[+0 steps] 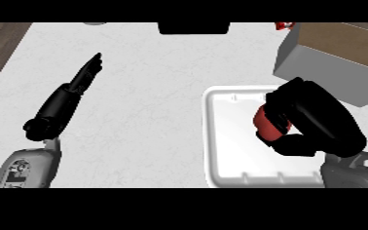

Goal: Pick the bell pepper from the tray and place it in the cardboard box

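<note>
Curling round the red bell pepper (267,123) over the white tray (223,141) at lower right, the right hand (316,122) should lift straight before swinging toward the cardboard box (323,53) at upper right, while the left hand (68,97) rests straight-fingered at left.

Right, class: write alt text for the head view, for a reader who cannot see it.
The robot's right hand curls round a red bell pepper over a white tray on a pale counter. A cardboard box stands beyond the tray, and the left hand rests open at the left.
</note>
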### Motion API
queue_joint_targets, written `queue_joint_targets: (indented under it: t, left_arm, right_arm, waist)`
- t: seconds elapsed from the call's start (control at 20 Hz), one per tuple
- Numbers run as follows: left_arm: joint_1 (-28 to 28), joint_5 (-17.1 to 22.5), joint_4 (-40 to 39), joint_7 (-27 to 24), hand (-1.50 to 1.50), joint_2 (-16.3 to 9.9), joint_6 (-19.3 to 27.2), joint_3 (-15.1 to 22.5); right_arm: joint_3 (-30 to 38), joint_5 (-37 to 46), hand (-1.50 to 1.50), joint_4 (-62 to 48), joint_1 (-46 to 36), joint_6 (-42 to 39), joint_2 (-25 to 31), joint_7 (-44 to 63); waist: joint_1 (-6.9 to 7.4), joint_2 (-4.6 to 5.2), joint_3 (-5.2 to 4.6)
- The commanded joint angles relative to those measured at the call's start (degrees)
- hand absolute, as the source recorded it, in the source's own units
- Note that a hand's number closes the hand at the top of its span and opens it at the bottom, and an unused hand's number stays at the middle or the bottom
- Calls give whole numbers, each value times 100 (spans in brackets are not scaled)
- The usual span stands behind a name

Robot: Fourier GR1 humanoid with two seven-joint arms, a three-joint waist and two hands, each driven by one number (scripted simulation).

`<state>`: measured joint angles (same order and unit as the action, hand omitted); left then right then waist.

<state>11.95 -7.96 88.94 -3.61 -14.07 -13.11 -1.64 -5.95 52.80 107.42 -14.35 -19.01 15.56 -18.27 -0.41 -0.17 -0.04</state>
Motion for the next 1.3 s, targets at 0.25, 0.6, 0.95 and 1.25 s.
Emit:
queue_joint_targets:
  t: [0.25, 0.6, 0.95, 1.25]
  left_arm:
    - [-23, -146, -193, -281, 0, 97, 15, 96]
    - [12, -85, 263, 268, 0, 148, -31, 127]
    - [599, -115, -242, 240, 0, 219, -25, 99]
    - [458, -56, -83, 141, 0, 143, -100, 21]
  right_arm:
    - [1869, -819, 150, -420, -1071, -291, -170, 1520]
    - [2730, -982, 150, -2788, -2340, 110, 614, 1186]
    - [2279, -162, 150, -4814, -2905, 17, 1728, 391]
    - [1994, 174, 150, -6370, -3067, -308, 2388, -419]
  waist:
    - [33, 24, 2]
    - [154, 39, 8]
    - [193, 93, 9]
    - [254, 105, 13]
